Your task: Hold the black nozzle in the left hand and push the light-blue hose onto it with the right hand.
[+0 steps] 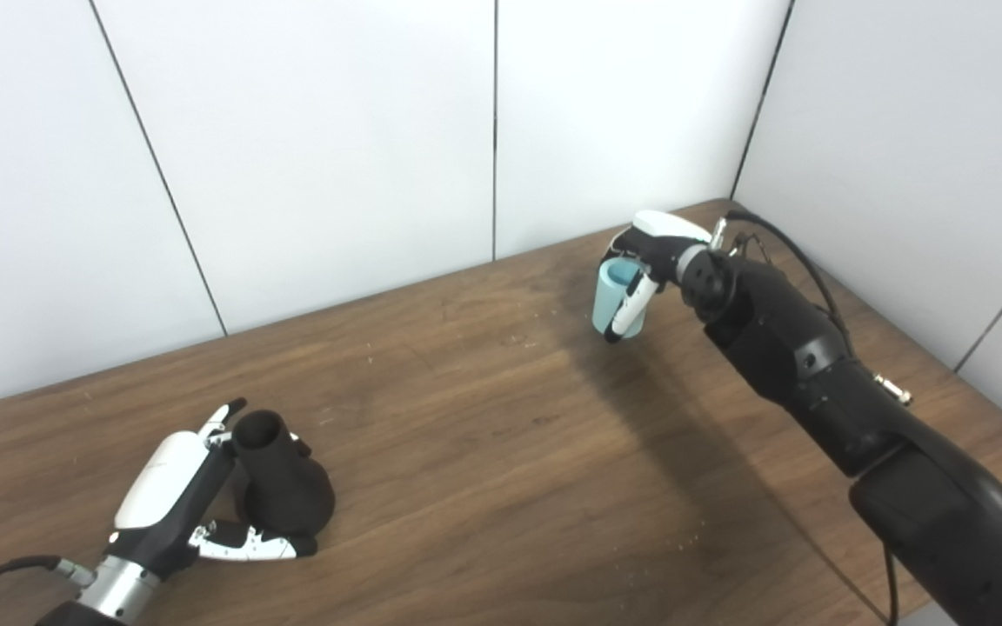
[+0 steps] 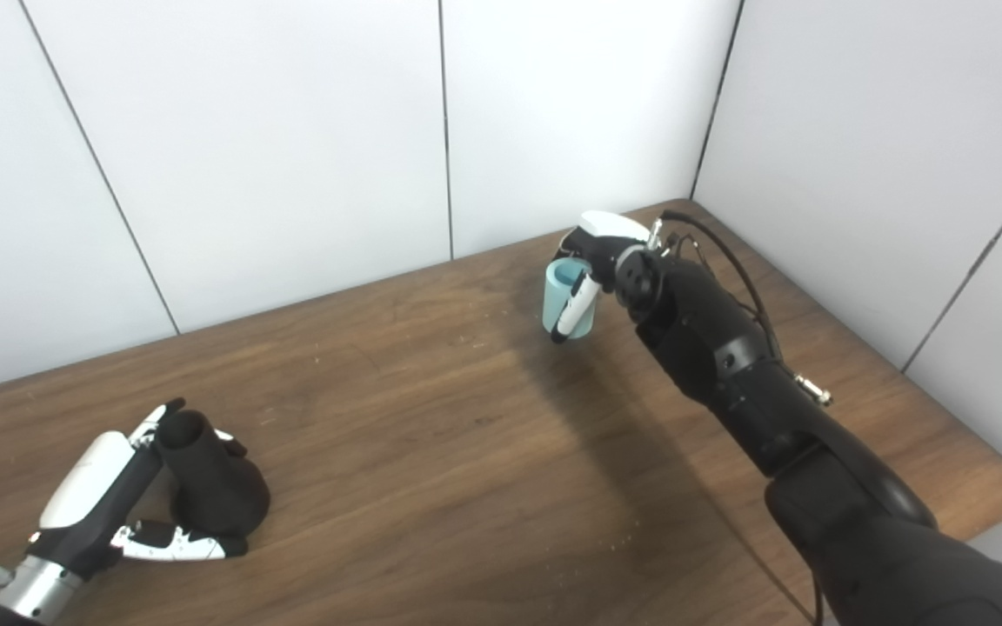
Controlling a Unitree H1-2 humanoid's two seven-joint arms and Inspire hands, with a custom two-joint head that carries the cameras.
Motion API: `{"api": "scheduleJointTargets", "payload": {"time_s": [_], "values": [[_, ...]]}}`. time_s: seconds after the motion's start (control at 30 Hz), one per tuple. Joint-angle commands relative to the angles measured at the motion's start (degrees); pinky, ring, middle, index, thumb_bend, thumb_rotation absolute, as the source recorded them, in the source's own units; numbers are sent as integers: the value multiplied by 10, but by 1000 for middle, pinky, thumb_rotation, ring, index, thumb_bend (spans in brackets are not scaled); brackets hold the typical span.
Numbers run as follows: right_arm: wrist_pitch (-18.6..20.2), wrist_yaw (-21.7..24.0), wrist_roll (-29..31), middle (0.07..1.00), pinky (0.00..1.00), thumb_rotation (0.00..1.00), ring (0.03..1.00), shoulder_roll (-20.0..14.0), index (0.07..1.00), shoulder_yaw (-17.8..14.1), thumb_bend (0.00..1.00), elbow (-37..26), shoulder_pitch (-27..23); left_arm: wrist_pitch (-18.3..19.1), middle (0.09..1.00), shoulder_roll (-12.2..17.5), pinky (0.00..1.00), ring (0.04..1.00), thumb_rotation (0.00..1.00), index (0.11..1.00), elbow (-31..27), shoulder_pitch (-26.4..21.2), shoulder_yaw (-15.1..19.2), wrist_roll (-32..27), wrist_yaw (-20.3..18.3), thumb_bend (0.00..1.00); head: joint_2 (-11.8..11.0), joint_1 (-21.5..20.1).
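Down in the lower left of the frame our left hand wraps the black nozzle, fingers behind its narrow neck and thumb along the flared base, which rests on the wooden table; the open neck points up and slightly back. Far off in the upper right, our right hand is still part open around the light-blue hose, a short tube roughly upright, open end up, just above the tabletop as far as we can tell. So the two pieces sit well apart, hose up and right of the nozzle. We judge the hose must travel down-left across the table and tip its bore in line with that neck.
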Motion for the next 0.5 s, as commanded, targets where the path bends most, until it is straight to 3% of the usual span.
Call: {"api": "scheduleJointTargets", "payload": {"time_s": [0.0, 0.23, 0.27, 0.3, 0.33, 0.4, 0.47], "values": [[3, 2, -21, 743, 583, 0, 706, -17, 697, -10, 793, -7, -22, 29, 474, 35, 993, 580, 0, 488, 28, 41, -20, 44, -59, 527, 1, -1], [3, 24, -58, 703, 584, 0, 659, -10, 685, -28, 767, -13, -22, 33, 475, 37, 991, 580, 0, 487, 21, 41, -20, 47, -61, 527, 3, -2], [3, 23, -61, 671, 558, 0, 625, -10, 667, -32, 758, -12, -21, 34, 474, 36, 991, 580, 0, 487, 20, 42, -20, 47, -61, 527, 4, -2], [3, 20, -66, 564, 484, 0, 512, -9, 582, -38, 616, -11, -20, 34, 474, 35, 991, 580, 0, 487, 20, 43, -20, 47, -61, 527, 4, -2], [3, 17, -70, 525, 424, 0, 466, -6, 554, -44, 568, -11, -18, 33, 474, 34, 992, 579, 0, 487, 20, 44, -20, 46, -61, 527, 5, -1], [3, 14, -77, 498, 348, 0, 418, -1, 521, -54, 528, -9, -16, 33, 474, 33, 991, 576, 0, 488, 19, 45, -20, 46, -61, 527, 5, -1], [3, 12, -82, 497, 333, 0, 404, 5, 504, -65, 520, -9, -15, 31, 476, 33, 991, 575, 0, 487, 20, 45, -19, 42, -63, 527, 4, -2]]}}
